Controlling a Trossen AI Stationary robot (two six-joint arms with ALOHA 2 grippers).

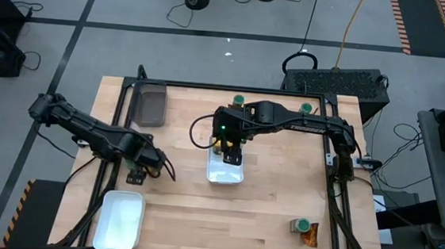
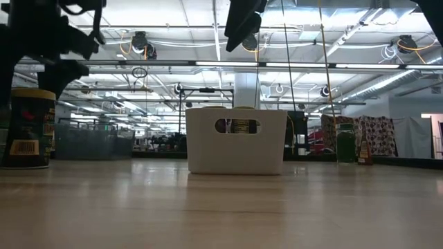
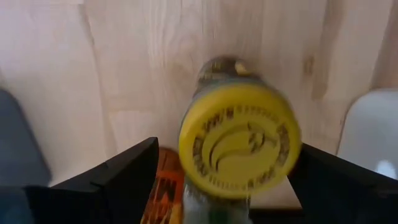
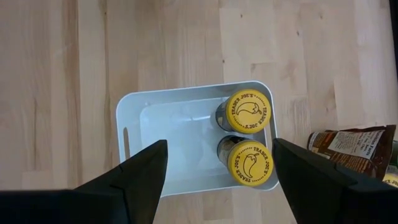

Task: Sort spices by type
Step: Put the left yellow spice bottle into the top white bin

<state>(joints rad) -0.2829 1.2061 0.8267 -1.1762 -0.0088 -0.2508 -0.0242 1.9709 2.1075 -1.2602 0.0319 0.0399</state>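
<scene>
My left gripper (image 1: 143, 168) hangs open near the table's left edge, over a yellow-lidded spice jar (image 3: 239, 143). Its fingers stand on either side of the lid. In the low view this jar (image 2: 28, 128) stands upright on the table. An orange packet (image 3: 163, 183) lies beside it. My right gripper (image 4: 219, 142) is open above the white tray (image 4: 130, 124) at mid-table. Two yellow-lidded jars (image 4: 249, 112) (image 4: 250, 162) stand in the tray. Green-lidded jars stand at the far edge (image 1: 240, 102) (image 1: 307, 109) and near right (image 1: 302, 225). My left gripper comes at the yellow-lidded jar from above, one finger (image 3: 124, 177) on each side of the lid. I cannot tell whether either finger touches it.
A dark bin (image 1: 150, 103) sits at the far left. A second white tray (image 1: 119, 220) lies at the near left corner. A brown packet (image 4: 354, 149) lies beyond the middle tray, and another (image 1: 311, 236) lies by the near-right green jar. Bare wood spans the near middle.
</scene>
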